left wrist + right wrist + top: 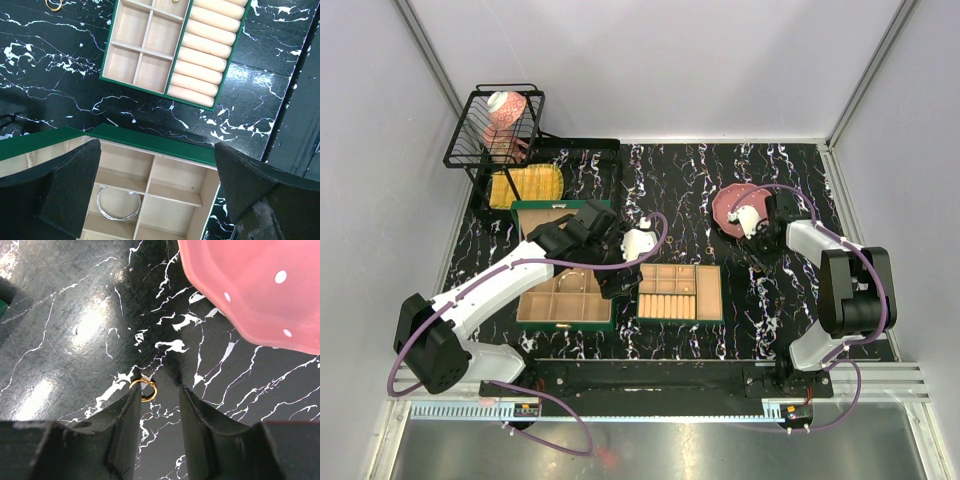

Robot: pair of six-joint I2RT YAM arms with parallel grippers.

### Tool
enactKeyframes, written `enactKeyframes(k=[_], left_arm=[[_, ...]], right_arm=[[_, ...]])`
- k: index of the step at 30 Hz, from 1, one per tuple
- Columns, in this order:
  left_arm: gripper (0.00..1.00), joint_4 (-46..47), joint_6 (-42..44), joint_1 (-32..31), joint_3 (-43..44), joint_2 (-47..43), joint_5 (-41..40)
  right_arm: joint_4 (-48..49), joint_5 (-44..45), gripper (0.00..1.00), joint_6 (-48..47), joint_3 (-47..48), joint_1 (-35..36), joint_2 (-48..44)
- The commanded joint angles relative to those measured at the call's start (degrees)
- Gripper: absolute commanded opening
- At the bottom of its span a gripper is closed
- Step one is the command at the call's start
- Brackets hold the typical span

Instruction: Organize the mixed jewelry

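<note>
A small gold ring [145, 389] lies on the black marble table, touching the tip of my right gripper's left finger. My right gripper [157, 390] is open, low over the table, just off the pink dotted plate [260, 290]; in the top view it [757, 250] is in front of the plate [732, 212]. My left gripper [157, 185] is open and empty above the near green box [150, 142]. A silver bangle [118, 205] lies in one of that box's beige compartments. Another gold ring [55, 5] lies on the table to the left of the pink plate.
A second green box [205, 60] with beige ring rolls and square compartments sits beyond the first; in the top view it [680, 305] is to the right of the first box [545, 308]. A black wire basket [495, 125] holding a pink cup and a yellow tray [525, 185] stand at the back left.
</note>
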Motion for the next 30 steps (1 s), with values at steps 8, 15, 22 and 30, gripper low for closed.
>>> enactKeyframes(k=[8, 15, 22, 30], left_arm=[[0.99, 2.51, 0.67, -0.25, 0.93, 0.32, 1.66], [0.99, 2.51, 0.85, -0.25, 0.84, 0.5, 1.48], [0.99, 2.51, 0.85, -0.25, 1.02, 0.67, 1.48], [0.99, 2.51, 0.94, -0.16, 0.76, 0.59, 0.87]], right_arm=[[0.47, -1.79, 0.4, -1.73, 0.11, -0.15, 2.92], [0.3, -2.67, 0.37, -3.22, 0.38, -0.24, 4.15], [0.3, -2.93, 0.34, -3.75, 0.29, -0.24, 5.64], [-0.75, -4.16, 0.29, -3.84, 0.02, -0.24, 6.79]])
